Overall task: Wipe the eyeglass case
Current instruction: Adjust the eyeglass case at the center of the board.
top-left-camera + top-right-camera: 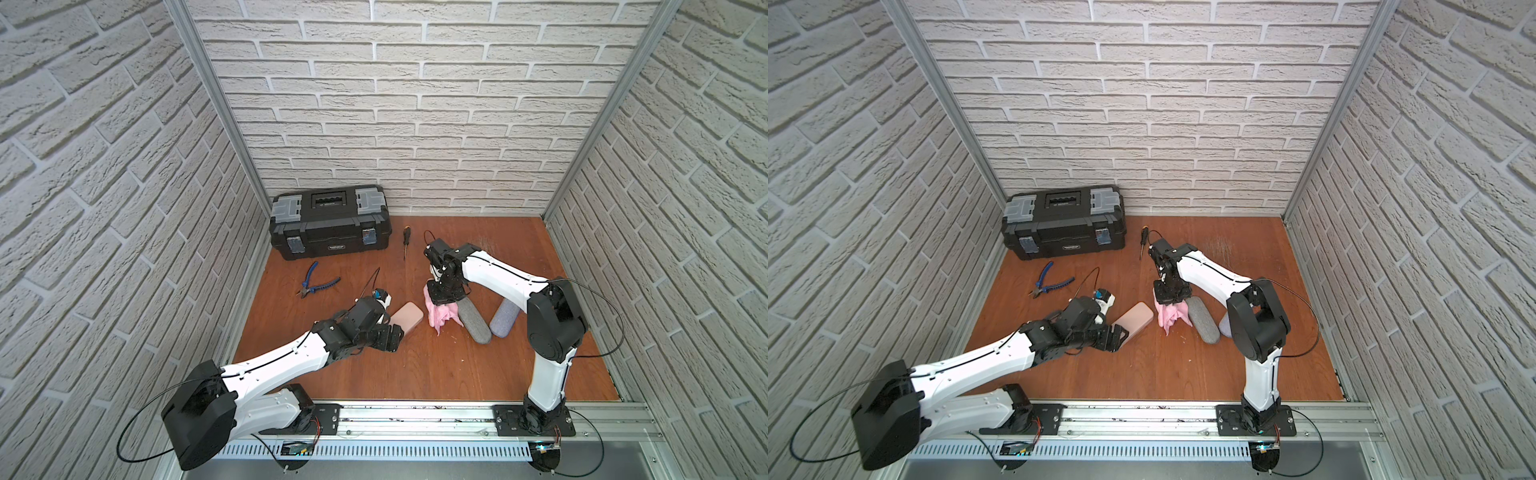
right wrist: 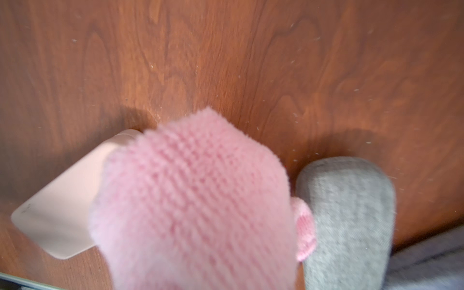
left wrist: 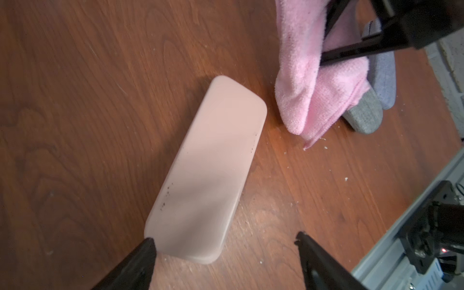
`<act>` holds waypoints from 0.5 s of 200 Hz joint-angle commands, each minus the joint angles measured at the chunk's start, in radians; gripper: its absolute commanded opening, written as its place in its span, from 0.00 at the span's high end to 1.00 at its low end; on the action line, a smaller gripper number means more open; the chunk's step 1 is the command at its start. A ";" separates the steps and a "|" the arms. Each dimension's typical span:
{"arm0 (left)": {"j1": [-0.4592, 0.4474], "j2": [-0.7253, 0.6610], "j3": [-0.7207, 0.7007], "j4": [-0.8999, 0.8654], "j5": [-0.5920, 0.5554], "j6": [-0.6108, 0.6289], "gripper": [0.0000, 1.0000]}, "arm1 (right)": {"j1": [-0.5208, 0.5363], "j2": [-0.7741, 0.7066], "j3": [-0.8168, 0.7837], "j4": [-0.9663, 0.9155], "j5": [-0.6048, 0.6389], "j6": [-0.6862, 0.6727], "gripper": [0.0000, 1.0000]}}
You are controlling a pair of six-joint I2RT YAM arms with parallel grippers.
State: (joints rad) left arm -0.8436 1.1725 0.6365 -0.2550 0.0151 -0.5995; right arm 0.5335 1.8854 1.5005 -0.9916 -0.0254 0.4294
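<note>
A pale pink eyeglass case (image 1: 408, 318) (image 1: 1133, 319) lies flat on the wooden table, with dark specks along its edges (image 3: 211, 170). My left gripper (image 1: 397, 332) (image 3: 225, 238) stands open at the case's near end. One fingertip (image 3: 150, 244) sits at a corner of the case and the other is well clear of it. My right gripper (image 1: 442, 302) (image 1: 1169, 297) is shut on a pink cloth (image 1: 439, 319) (image 3: 308, 82) that hangs down just beside the case's far end. In the right wrist view the cloth (image 2: 195, 200) hides the fingers and part of the case (image 2: 62, 208).
Two grey fabric cases (image 1: 476, 322) (image 1: 503, 318) lie right of the cloth, near the right arm. A black toolbox (image 1: 330, 226) stands at the back left. Blue-handled pliers (image 1: 318, 282) lie in front of it and a screwdriver to its right. Crumbs dot the table.
</note>
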 commanded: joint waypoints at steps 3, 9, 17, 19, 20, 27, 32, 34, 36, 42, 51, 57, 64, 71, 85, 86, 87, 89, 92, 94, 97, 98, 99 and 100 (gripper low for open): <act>-0.025 0.100 0.063 -0.055 -0.088 0.164 0.10 | -0.003 -0.056 0.021 -0.027 0.028 -0.020 0.98; -0.034 0.120 0.075 -0.061 -0.104 0.188 0.09 | -0.002 -0.061 0.016 -0.022 0.022 -0.019 0.98; -0.040 0.143 0.086 -0.067 -0.123 0.211 0.09 | -0.004 -0.067 0.009 -0.016 0.015 -0.015 0.98; -0.040 0.147 0.088 -0.068 -0.128 0.215 0.09 | -0.003 -0.068 0.006 -0.015 0.014 -0.014 0.98; -0.040 0.150 0.088 -0.068 -0.129 0.218 0.09 | -0.003 -0.068 0.005 -0.014 0.013 -0.013 0.98; -0.039 0.162 0.093 -0.065 -0.145 0.233 0.09 | -0.003 -0.071 -0.001 -0.008 0.007 -0.011 0.98; -0.038 0.170 0.096 -0.064 -0.151 0.243 0.09 | -0.003 -0.071 -0.006 -0.004 0.001 -0.008 0.98; -0.038 0.172 0.097 -0.061 -0.153 0.246 0.09 | -0.003 -0.071 -0.007 -0.004 -0.001 -0.008 0.98; -0.039 0.174 0.098 -0.061 -0.155 0.249 0.08 | -0.003 -0.071 -0.008 -0.003 -0.003 -0.006 0.98; -0.038 0.179 0.101 -0.056 -0.159 0.256 0.08 | -0.003 -0.069 -0.011 -0.001 -0.008 -0.005 0.98; -0.038 0.184 0.099 -0.047 -0.158 0.260 0.08 | -0.003 -0.069 -0.015 0.004 -0.017 -0.001 0.98; -0.036 0.185 0.096 -0.038 -0.154 0.261 0.08 | -0.003 -0.070 -0.017 0.006 -0.021 0.001 0.98; -0.037 0.186 0.091 -0.028 -0.146 0.262 0.08 | -0.003 -0.070 -0.019 0.008 -0.022 0.001 0.98; -0.034 0.191 0.082 -0.016 -0.136 0.262 0.07 | -0.001 -0.070 -0.020 0.009 -0.022 0.003 0.98; -0.029 0.198 0.065 0.013 -0.102 0.262 0.07 | -0.002 -0.068 -0.017 0.012 -0.025 0.002 0.98; -0.028 0.198 0.063 0.016 -0.099 0.262 0.07 | -0.002 -0.068 -0.017 0.013 -0.025 0.001 0.98; -0.028 0.199 0.062 0.018 -0.098 0.262 0.07 | -0.002 -0.067 -0.016 0.013 -0.025 0.001 0.98; -0.027 0.201 0.058 0.024 -0.091 0.262 0.07 | -0.003 -0.066 -0.017 0.013 -0.024 0.001 0.98; -0.024 0.203 0.055 0.031 -0.081 0.261 0.07 | -0.002 -0.065 -0.015 0.013 -0.025 -0.001 0.98; -0.023 0.204 0.053 0.034 -0.075 0.261 0.07 | -0.003 -0.065 -0.015 0.013 -0.025 0.000 0.98; -0.021 0.207 0.049 0.042 -0.063 0.261 0.07 | -0.002 -0.064 -0.013 0.012 -0.026 -0.001 0.98; -0.020 0.208 0.048 0.045 -0.061 0.260 0.07 | -0.001 -0.064 -0.013 0.013 -0.027 0.000 0.98; -0.019 0.209 0.047 0.047 -0.058 0.260 0.07 | -0.001 -0.063 -0.013 0.013 -0.027 0.000 0.98; -0.019 0.209 0.047 0.049 -0.054 0.260 0.07 | -0.001 -0.063 -0.013 0.013 -0.027 0.000 0.98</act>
State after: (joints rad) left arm -0.8757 1.3613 0.7109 -0.2741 -0.0967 -0.3622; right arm 0.5335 1.8515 1.4910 -0.9886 -0.0425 0.4297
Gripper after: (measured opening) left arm 0.927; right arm 0.122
